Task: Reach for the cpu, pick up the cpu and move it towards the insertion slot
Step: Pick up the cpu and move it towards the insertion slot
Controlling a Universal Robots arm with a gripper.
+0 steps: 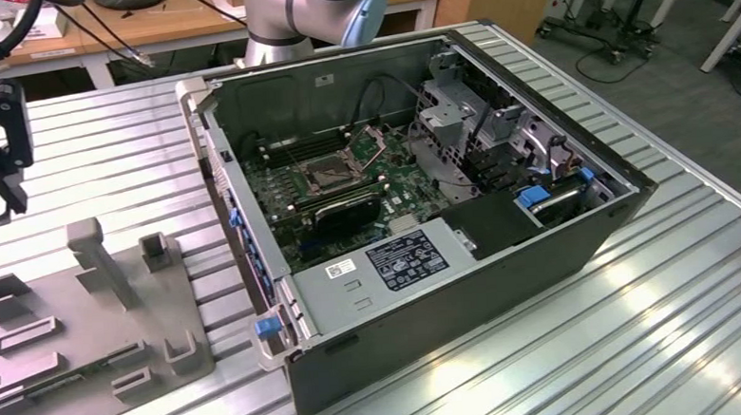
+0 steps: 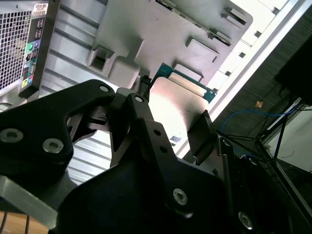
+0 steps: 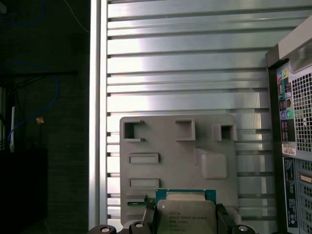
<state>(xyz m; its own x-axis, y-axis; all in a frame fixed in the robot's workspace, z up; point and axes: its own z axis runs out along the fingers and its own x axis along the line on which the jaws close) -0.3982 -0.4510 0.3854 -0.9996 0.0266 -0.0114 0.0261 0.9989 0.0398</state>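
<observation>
The cpu [image 3: 185, 214], a flat silvery square with a green rim, sits between my gripper's [image 3: 185, 225] two black fingers, which are shut on its opposite edges. In the second wrist view the cpu [image 2: 178, 102] shows as a pale plate clamped by the gripper [image 2: 173, 117], held up above the grey tray [image 2: 161, 29]. In the exterior view the gripper [image 1: 8, 184] hangs at the far left, above the tray [image 1: 85, 327]. The insertion slot [image 1: 322, 175], a silver-framed square socket on the green board, lies inside the open computer case, well off to the exterior view's right of the gripper.
The open black computer case [image 1: 476, 287] lies on the ribbed metal table [image 1: 681, 324], with drive cages and cables inside. Its rear panel [image 3: 292, 122] stands close beside the grey tray [image 3: 175, 156]. The table's edge [image 3: 97, 97] runs along the tray's other side.
</observation>
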